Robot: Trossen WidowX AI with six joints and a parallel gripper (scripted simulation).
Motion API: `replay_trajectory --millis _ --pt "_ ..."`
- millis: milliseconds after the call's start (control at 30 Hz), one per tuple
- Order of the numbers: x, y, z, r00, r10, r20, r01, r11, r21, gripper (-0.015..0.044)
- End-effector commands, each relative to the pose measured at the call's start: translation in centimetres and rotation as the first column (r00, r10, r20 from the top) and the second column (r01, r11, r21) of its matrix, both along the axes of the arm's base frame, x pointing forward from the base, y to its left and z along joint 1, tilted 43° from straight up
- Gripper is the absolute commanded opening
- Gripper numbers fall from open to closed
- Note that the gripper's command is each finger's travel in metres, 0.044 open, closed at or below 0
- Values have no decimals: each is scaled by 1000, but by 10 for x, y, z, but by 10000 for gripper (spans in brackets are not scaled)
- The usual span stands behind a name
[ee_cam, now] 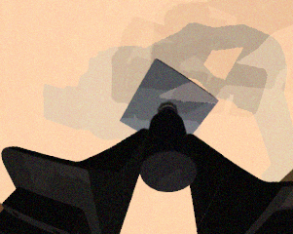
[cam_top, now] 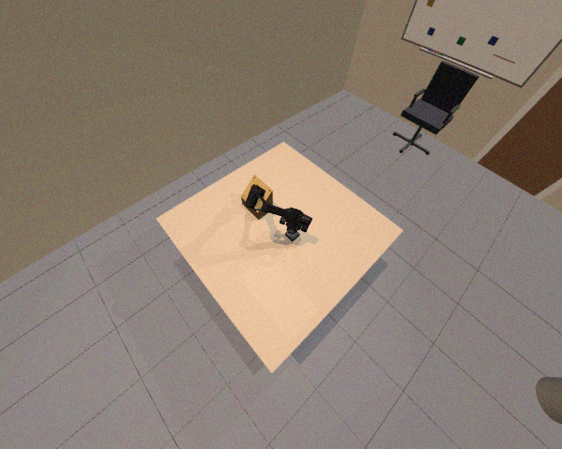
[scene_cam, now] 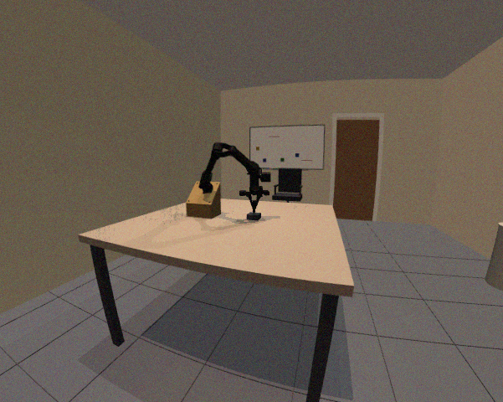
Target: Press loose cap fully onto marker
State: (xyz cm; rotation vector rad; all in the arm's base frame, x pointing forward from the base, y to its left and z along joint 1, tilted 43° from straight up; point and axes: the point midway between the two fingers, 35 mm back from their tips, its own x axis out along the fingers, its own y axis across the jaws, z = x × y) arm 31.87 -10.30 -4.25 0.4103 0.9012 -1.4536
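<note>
Gripping the cap (ee_cam: 167, 168) between its dark fingers, the claw (scene_cam: 254, 203) is pointing straight down over the holder block (scene_cam: 254, 215), which is sitting on the pale counter (scene_cam: 285, 250). In the wrist view the cap is showing as a round dark disc wedged at the fingers' meeting point, and the marker (ee_cam: 167, 112) is standing upright just beyond it, rising from the grey square of the holder block (ee_cam: 146, 94). Whether cap and marker are touching cannot be told. The arm (scene_cam: 238, 160) is arching from its tan wooden base (scene_cam: 203, 201) across to the block. From the top view the claw (cam_top: 293, 230) is covering most of the block, near the counter's middle.
</note>
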Motion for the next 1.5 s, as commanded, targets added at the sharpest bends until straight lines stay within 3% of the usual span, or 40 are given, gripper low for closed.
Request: replay_trajectory --millis 0,533,1100,1467 --pt "-1 -5 -5 1000 4 -1 -4 1000 -4 0" --pt "-4 -13 -13 1000 4 -2 -4 1000 -6 0" --pt "-3 -13 -13 1000 1 0 -1 1000 -3 440" --pt "6 38 41 1000 1 0 -1 1000 0 440"
